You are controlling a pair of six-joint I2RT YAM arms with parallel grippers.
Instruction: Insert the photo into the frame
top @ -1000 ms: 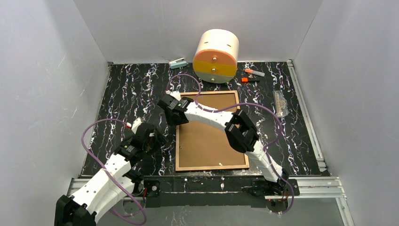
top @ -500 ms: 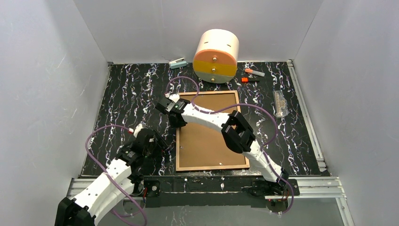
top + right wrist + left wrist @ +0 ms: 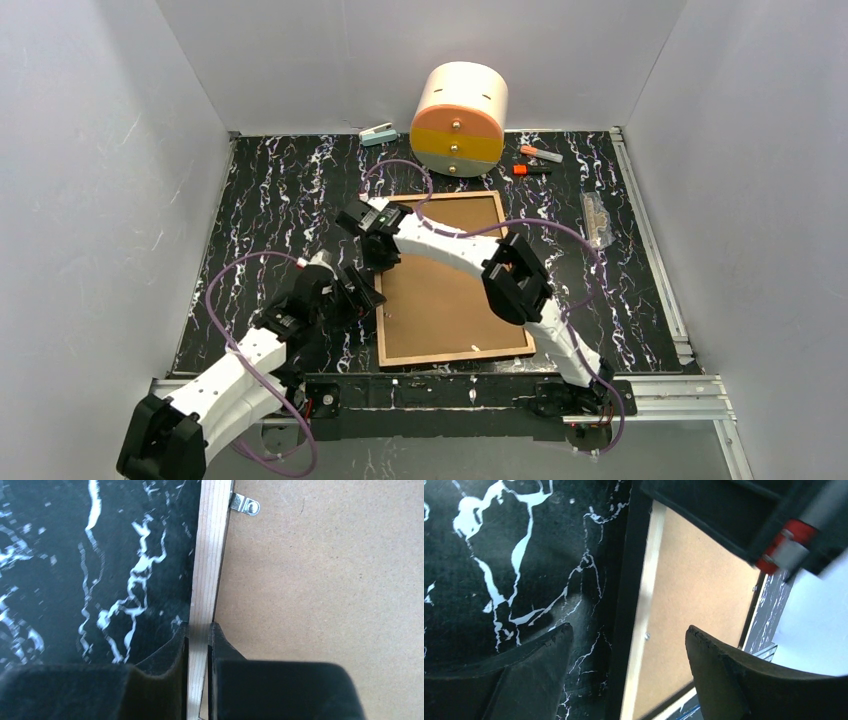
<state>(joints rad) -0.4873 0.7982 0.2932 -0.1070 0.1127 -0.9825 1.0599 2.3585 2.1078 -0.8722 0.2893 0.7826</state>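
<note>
Two grippers are working along the left edge of the frame (image 3: 455,357), which is lying face down mid-bench (image 3: 280,200), its brown backing board (image 3: 325,605) facing up. The right gripper (image 3: 199,630) is pinching the tan wooden rim between nearly closed jaws, near a small metal clip (image 3: 246,505). The left gripper (image 3: 628,628) is hovering closer to the robot, jaws wide apart, straddling that same edge and gripping nothing. The photo is not showing in any view. The frame is probably stiff but fragile, with glass underneath, so gripping the wooden rim is looking safest.
</note>
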